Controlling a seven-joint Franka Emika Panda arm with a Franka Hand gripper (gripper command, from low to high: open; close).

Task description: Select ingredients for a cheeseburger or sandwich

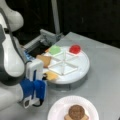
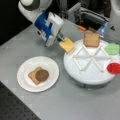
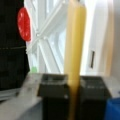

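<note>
My gripper (image 2: 61,39) is shut on the yellow cheese square (image 2: 67,45), holding it by one edge just above the rim of the white divided tray (image 2: 86,77). In the wrist view the cheese square (image 3: 74,42) stands edge-on between the two dark fingers (image 3: 54,96). On the white paper plate (image 2: 25,80) lies a brown toast square (image 2: 32,75) with the dark round patty (image 2: 41,74) on top of it. A second toast square (image 2: 91,39) rests in a tray compartment. In a front view the gripper (image 1: 45,77) holds the cheese (image 1: 52,75) at the tray's near-left rim.
The tray also holds a green lettuce-like piece (image 2: 112,48) and a red disc (image 2: 113,68). A grey metal fixture (image 1: 43,40) stands behind the tray. The grey table (image 2: 82,105) carries the plate and tray; a dark perforated surface (image 2: 15,110) borders it.
</note>
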